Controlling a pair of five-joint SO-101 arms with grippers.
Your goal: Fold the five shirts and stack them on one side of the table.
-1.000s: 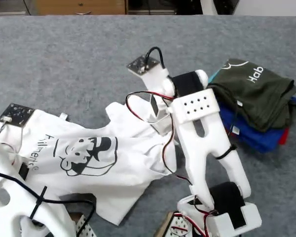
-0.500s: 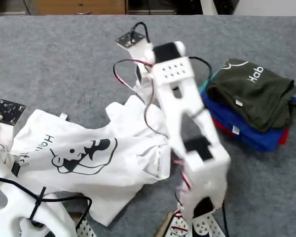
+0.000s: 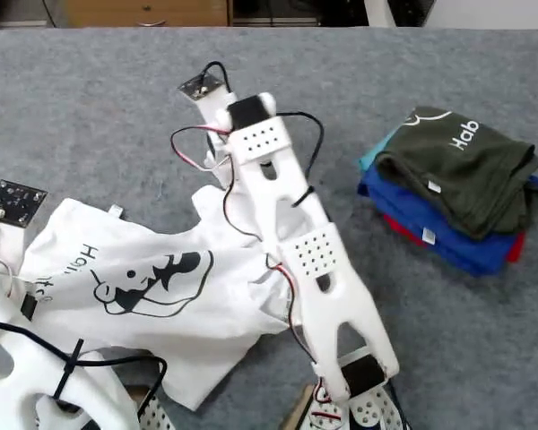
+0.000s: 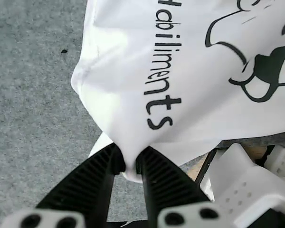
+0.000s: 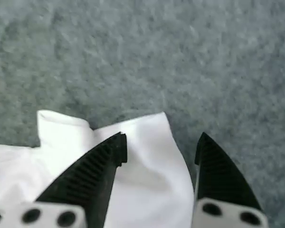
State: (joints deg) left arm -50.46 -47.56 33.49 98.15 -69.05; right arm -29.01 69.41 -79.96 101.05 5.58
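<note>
Left wrist view: the left gripper (image 4: pixel 129 162) has its two black ribbed fingers pinched tight on a bunched fold at the edge of the white shirt (image 4: pixel 190 71), and the cloth fans out from that pinch with its black lettering and cartoon print uppermost. In the right wrist view the right gripper (image 5: pixel 161 142) stands with its fingers spread wide, one over a white corner flap of the shirt and the other over grey table (image 5: pixel 228 57); whether either tip touches the cloth cannot be told. From the high view the shirt (image 3: pixel 161 296) lies rumpled and unfolded at the near left of the table (image 3: pixel 99 107). The left arm (image 3: pixel 18 367) covers its near-left border and is itself cut off by the picture's edge. The right arm (image 3: pixel 287 224) reaches from the near middle out to the far side, lies across the shirt's right part and hides the cloth beneath it. A stack of folded shirts (image 3: pixel 457 197) sits at the right, dark green on top, blue under it, red at the bottom and a sliver of teal at its far-left corner; how the lower ones are folded is hard to make out. A band of grey table separates the stack from the white shirt and the right arm. Grey surface runs wide to the far and far-left sides, up to the table's far edge, where a wooden cabinet (image 3: pixel 143 12) stands just behind.
</note>
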